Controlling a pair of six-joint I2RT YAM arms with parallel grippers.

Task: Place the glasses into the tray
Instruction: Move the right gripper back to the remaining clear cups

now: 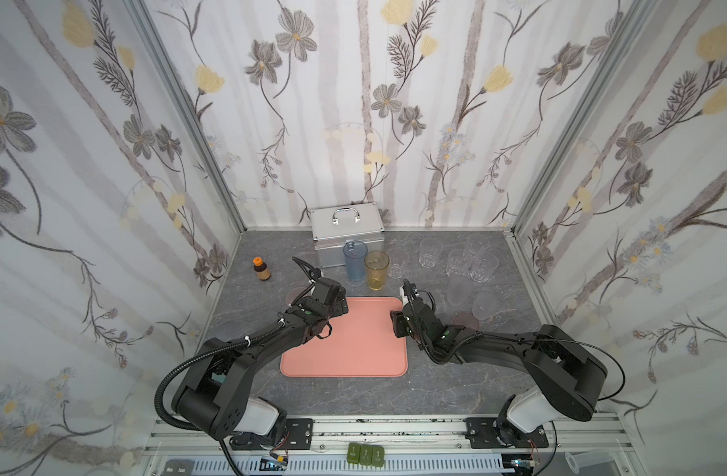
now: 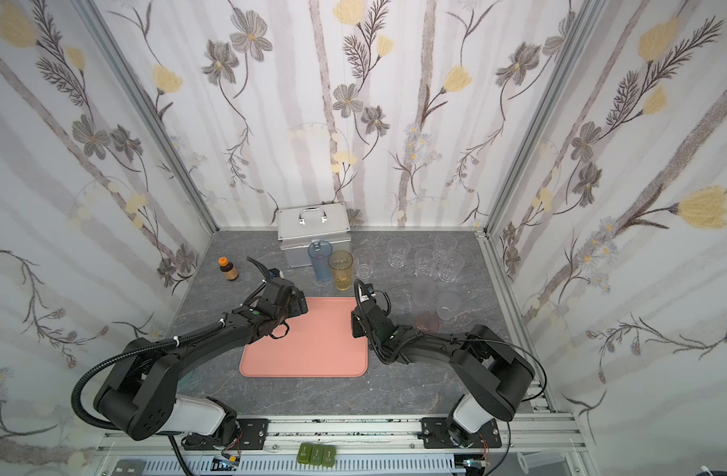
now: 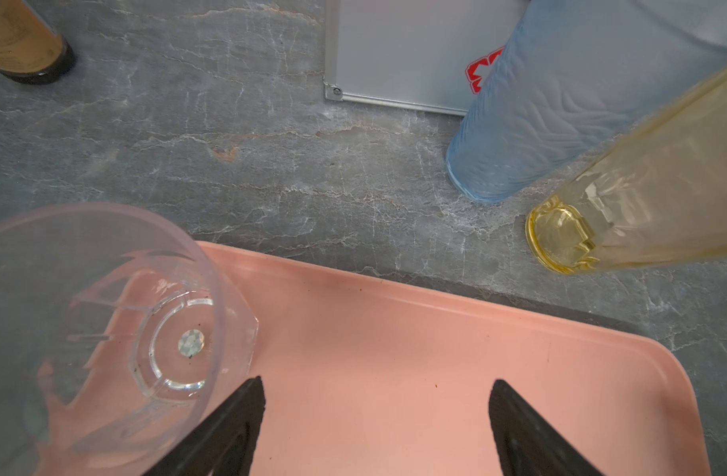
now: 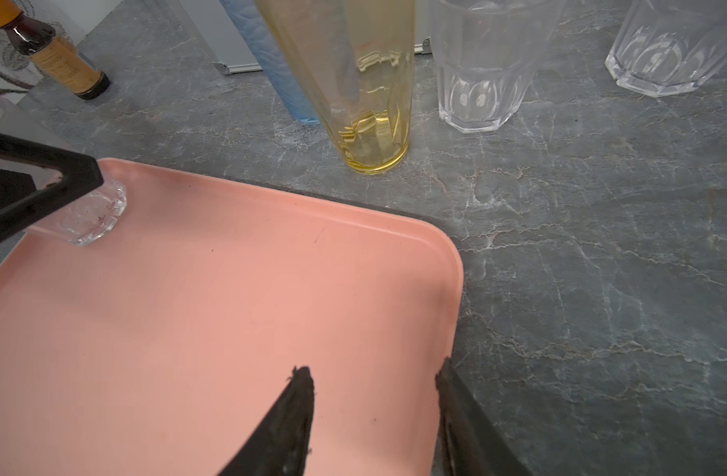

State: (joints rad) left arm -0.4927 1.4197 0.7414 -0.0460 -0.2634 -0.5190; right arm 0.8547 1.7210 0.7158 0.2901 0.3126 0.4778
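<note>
brown bottle [image 1: 261, 268] stands far left on the table [image 1: 353, 397], well apart from the tray [image 1: 345, 350]
left gripper [image 3: 376, 387] hangs over the tray's far-left corner, fingers [image 3: 246, 412] spread wide with nothing between them: released
one clear glass [image 3: 106, 329] stands upright inside that corner of the tray, just beside the gripper and outside the finger gap; can't tell if a finger touches it
rest of the tray floor is bare pink
metal case [image 1: 347, 230] sits at the back wall, behind the tray
blue glass [image 1: 355, 261] and amber glass [image 1: 377, 272] stand upright side by side in front of the case, on the table just past the tray's far edge
right gripper [image 4: 374, 373] is over the tray's right edge, fingers [image 4: 300, 395] partly apart and gripping nothing
five clear tumblers [image 1: 430, 252] are grouped on the table at the back right, all off the tray
nearer than those, two frosted glasses [image 1: 458, 290] stand on the table right of the tray
short pink glass [image 1: 465, 320] is just in front of them, partly behind the right arm
</note>
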